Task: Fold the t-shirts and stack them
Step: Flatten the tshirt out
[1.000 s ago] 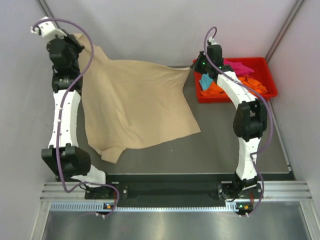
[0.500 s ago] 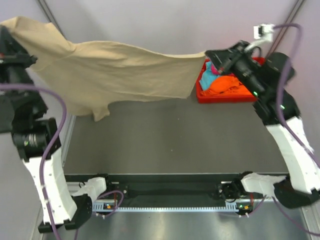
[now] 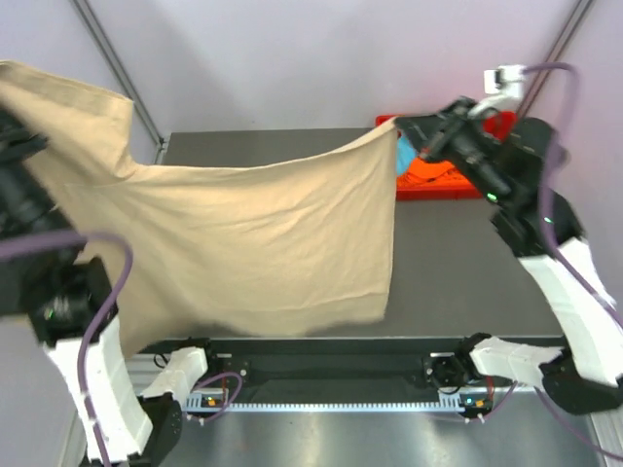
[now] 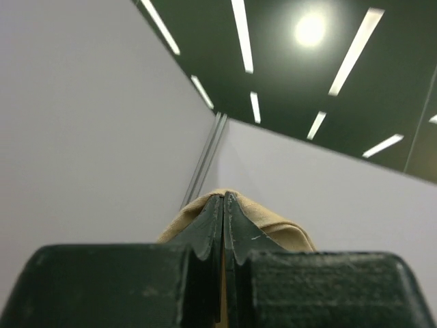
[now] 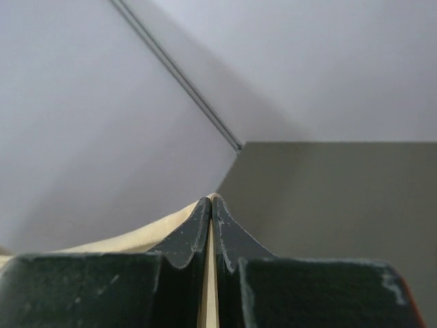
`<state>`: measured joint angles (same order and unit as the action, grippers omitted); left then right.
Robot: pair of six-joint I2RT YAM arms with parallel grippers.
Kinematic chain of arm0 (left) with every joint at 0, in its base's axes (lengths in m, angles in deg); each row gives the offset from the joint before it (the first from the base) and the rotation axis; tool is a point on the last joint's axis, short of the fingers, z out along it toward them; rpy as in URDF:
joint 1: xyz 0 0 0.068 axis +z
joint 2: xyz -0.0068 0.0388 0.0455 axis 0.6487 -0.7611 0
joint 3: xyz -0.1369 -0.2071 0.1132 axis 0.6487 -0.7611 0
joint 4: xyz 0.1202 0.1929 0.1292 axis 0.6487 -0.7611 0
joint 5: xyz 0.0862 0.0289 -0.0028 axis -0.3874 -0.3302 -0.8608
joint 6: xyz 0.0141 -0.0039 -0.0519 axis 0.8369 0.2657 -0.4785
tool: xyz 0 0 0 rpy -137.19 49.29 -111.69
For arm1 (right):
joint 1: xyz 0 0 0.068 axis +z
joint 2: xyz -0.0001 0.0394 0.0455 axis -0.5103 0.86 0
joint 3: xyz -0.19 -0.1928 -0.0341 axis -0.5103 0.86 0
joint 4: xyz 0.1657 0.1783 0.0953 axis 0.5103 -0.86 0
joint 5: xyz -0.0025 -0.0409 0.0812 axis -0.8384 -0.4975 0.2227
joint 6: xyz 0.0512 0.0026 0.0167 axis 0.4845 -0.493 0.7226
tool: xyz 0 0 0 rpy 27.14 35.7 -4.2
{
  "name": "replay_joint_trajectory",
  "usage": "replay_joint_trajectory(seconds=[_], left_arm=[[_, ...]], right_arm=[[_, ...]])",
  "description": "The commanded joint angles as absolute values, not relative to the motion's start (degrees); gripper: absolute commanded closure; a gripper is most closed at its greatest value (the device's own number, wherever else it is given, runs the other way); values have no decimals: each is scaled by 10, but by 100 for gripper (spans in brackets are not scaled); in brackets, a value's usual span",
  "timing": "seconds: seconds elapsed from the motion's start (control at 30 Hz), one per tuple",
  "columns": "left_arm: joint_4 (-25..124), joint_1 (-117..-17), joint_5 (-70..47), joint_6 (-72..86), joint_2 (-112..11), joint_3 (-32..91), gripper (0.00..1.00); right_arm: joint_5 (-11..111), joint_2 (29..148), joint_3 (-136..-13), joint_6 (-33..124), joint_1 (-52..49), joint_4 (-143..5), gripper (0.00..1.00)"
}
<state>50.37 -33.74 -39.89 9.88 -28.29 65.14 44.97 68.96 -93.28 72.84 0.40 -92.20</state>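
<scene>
The beige t-shirt (image 3: 243, 243) hangs spread in the air between both arms, high over the table. My left gripper (image 3: 12, 83) is shut on its upper left edge, at the far left of the top view; the cloth (image 4: 287, 232) shows pinched in the left wrist view. My right gripper (image 3: 401, 126) is shut on the shirt's upper right corner, and a strip of cloth (image 5: 136, 239) runs between its fingers. The orange t-shirt (image 3: 438, 173) and a bit of the teal-blue t-shirt (image 3: 403, 161) lie in the tray. The magenta-pink one is hidden.
The red plastic tray (image 3: 506, 122) sits at the table's back right, mostly behind the right arm. The dark table (image 3: 458, 263) shows to the right of the hanging shirt. Grey walls close in on the left, back and right.
Both arms lifted the beige shirt off the table and raised it. It now hangs lower and nearer the camera, covering the table's left and middle.
</scene>
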Motion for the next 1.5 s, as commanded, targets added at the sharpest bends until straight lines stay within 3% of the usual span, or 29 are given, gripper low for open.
replay_joint_trajectory(seconds=[0.0, 0.23, 0.37, 0.6, 0.73, 1.0, 1.47], left_arm=[[525, -337, -378, 116, -360, 564, 100], [697, -337, -345, 118, -476, 286, 100], [802, -333, -354, 90, -621, 210, 100], [802, -317, -354, 90, -854, 264, 100], [802, -301, -354, 90, -945, 396, 100], [802, -281, -354, 90, -943, 445, 100], [802, -281, -354, 90, -834, 389, 100]], right_arm=[[394, 780, -898, 710, 15, -838, 100], [358, 999, -923, 645, 4, -716, 100], [359, 1169, -999, 653, -29, -691, 100], [364, 1357, -1210, 628, -62, -754, 100], [366, 1397, -1243, 619, -76, -777, 100], [377, 1399, -1234, 624, -95, -772, 100], [405, 1442, -1281, 648, -110, -776, 100]])
